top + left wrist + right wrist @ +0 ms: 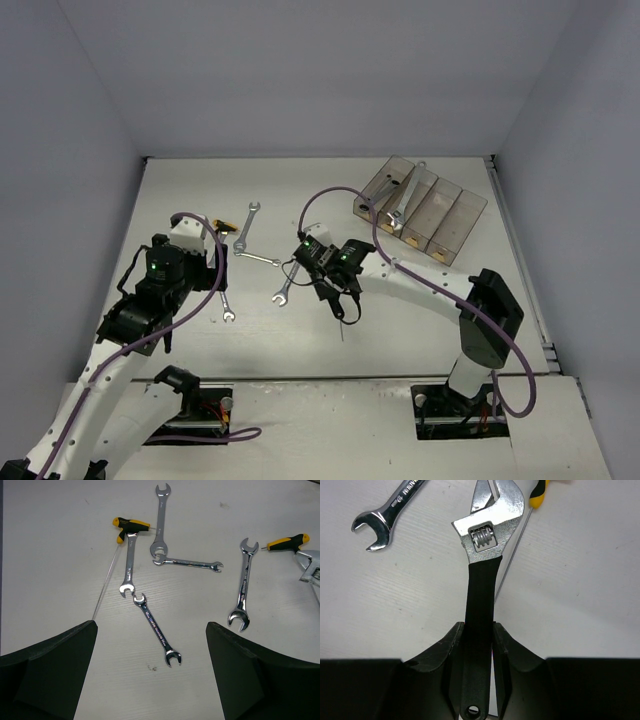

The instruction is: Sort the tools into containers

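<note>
Barely started imo: right tool (479,636) is pinching the black-handled adjustable wrench (482,580) mid counter (185,192), left tool (151,625) is spread above the loose wrenches (245,585), and the bins (455,228) far right seem to hold just two wrenches (399,210).

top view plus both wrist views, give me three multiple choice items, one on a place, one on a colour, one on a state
1. Where on the table do the bins stand?
A) near left corner
B) far right
C) between the arm bases

2. What colour is the adjustable wrench handle?
A) yellow
B) red
C) black

3. How are the left jaws?
A) open, gripping nothing
B) shut on a driver
C) shut on a bin

Answers:
1 B: the top view shows the bins at the far right.
2 C: the right wrist view shows a black handle clamped between the right jaws.
3 A: the left wrist view shows them wide apart above the table.
</note>
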`<state>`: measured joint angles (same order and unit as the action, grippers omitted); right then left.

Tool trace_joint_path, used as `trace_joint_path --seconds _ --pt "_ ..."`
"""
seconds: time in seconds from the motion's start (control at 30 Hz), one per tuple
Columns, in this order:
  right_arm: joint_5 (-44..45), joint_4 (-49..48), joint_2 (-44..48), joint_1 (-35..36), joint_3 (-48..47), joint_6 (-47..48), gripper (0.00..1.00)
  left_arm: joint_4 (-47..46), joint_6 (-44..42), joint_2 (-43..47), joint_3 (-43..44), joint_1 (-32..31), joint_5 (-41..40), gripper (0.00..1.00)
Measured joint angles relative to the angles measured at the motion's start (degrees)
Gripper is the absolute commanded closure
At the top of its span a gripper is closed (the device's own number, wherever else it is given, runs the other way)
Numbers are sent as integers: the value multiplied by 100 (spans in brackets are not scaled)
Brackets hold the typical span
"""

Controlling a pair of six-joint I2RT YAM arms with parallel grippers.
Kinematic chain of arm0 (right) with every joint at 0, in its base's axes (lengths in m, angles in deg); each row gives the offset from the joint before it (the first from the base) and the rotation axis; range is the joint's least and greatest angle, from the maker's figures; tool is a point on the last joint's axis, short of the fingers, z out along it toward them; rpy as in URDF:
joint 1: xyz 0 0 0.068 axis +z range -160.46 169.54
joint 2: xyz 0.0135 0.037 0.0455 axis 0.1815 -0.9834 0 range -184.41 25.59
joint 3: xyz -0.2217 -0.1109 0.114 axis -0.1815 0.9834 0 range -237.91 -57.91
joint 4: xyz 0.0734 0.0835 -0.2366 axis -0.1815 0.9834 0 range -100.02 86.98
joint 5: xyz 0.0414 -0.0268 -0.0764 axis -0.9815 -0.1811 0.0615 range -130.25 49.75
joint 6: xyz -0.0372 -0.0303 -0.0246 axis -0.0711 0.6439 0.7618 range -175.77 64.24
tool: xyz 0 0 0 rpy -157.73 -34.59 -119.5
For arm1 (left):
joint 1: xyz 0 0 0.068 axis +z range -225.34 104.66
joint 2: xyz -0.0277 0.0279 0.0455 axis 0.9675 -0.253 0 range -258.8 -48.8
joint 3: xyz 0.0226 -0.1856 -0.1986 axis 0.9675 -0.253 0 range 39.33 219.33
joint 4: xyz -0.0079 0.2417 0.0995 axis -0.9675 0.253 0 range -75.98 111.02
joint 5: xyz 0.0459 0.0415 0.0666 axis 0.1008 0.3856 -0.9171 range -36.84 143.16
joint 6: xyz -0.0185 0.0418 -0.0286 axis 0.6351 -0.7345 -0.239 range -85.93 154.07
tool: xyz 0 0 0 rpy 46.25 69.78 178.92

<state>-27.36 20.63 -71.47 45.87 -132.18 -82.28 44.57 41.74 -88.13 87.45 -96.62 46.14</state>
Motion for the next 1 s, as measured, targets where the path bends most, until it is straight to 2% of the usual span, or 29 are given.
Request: trace_joint_path --seconds 0.63,1.0 --pt "321 -172 218 -246 367 28 100 0 2 -2 0 0 -11 12" --pt "75 -857 490 -261 1831 -193 100 0 2 -2 0 0 -11 12"
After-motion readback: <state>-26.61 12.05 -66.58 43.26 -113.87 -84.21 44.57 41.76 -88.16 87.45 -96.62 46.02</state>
